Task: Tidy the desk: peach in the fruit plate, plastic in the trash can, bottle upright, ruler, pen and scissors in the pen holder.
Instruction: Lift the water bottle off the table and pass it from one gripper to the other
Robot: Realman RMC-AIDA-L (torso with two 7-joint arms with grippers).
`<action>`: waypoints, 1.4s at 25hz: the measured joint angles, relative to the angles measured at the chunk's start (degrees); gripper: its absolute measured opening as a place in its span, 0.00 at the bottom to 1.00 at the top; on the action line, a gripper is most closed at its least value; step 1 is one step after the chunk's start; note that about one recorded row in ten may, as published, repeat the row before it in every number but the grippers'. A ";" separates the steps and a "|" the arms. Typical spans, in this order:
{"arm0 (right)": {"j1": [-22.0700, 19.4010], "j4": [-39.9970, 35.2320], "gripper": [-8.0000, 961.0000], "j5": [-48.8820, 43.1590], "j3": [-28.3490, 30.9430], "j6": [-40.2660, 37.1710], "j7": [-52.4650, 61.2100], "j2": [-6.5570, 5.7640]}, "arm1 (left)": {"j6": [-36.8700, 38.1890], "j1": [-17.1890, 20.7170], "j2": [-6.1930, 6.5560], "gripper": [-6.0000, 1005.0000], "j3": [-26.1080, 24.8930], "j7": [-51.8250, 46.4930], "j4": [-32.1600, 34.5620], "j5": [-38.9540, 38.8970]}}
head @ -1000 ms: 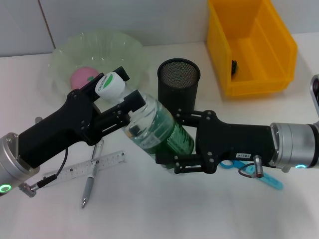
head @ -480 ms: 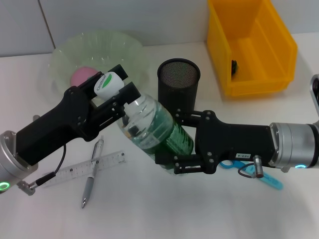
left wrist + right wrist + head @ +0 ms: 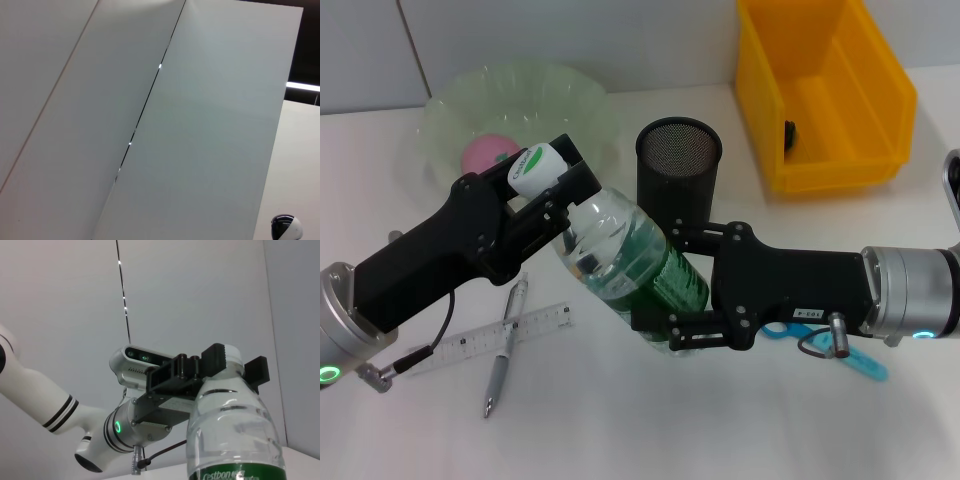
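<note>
White desk (image 3: 740,430) carries everything; yellow bin (image 3: 825,95) sits at the far right with a small dark item inside, too small to tell what. Translucent green fruit plate (image 3: 570,105) at far left holds the pink peach (image 3: 485,153), partly hidden behind the left arm. Black mesh pen holder (image 3: 678,170) stands upright between plate and bin, just behind the bottle. Clear plastic bottle (image 3: 630,260) with green label is held off the desk, tilted, neck toward the plate, base toward the right arm; in the right wrist view its white cap and clear shoulder show, label lettering at the bottom edge. Right gripper (image 3: 670,285) is clamped around the bottle's lower body, fingers either side of the green label. Left gripper (image 3: 542,175) is closing around the bottle's neck, just below the white cap (image 3: 538,168). Clear ruler (image 3: 490,340) lies flat on the desk under the left arm, silver pen (image 3: 505,350) crossing over it. Blue-handled scissors (image 3: 850,360) lie on the desk beneath the right arm, mostly blocked by it. Left wrist view shows mostly wall panels.
</note>
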 joint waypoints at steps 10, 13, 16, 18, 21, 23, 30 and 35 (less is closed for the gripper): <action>-0.06 0.69 0.81 0.02 -0.04 -0.04 0.00 0.00 | 0.25 -0.01 0.00 0.44 0.01 -0.23 0.00 0.02; -0.21 0.70 0.81 0.04 0.32 -0.07 0.05 0.00 | 0.59 -0.02 0.00 0.44 -0.02 -0.24 0.03 -0.01; -0.23 0.70 0.81 0.06 0.44 -0.08 0.32 -0.04 | 0.88 -0.02 0.00 0.44 -0.11 -0.24 0.05 -0.08; -0.19 0.69 0.81 0.06 0.43 -0.13 0.50 -0.16 | 1.00 0.00 0.01 0.44 -0.19 -0.25 0.06 -0.14; -0.23 0.62 0.82 0.06 0.47 -0.13 0.54 -0.18 | 1.02 0.07 0.01 0.44 -0.25 -0.26 0.06 -0.16; -0.36 0.42 0.84 0.08 0.47 -0.13 1.23 -0.18 | 1.02 0.07 0.01 0.44 -0.25 -0.26 0.06 -0.16; -0.65 0.10 0.86 0.03 0.43 -1.42 2.11 -0.48 | 1.43 0.39 0.10 0.44 -0.37 -0.29 0.05 -0.18; -1.36 -1.95 0.86 -0.33 0.06 -2.75 4.34 -0.70 | 1.52 0.43 0.19 0.44 -0.36 -0.29 0.07 -0.18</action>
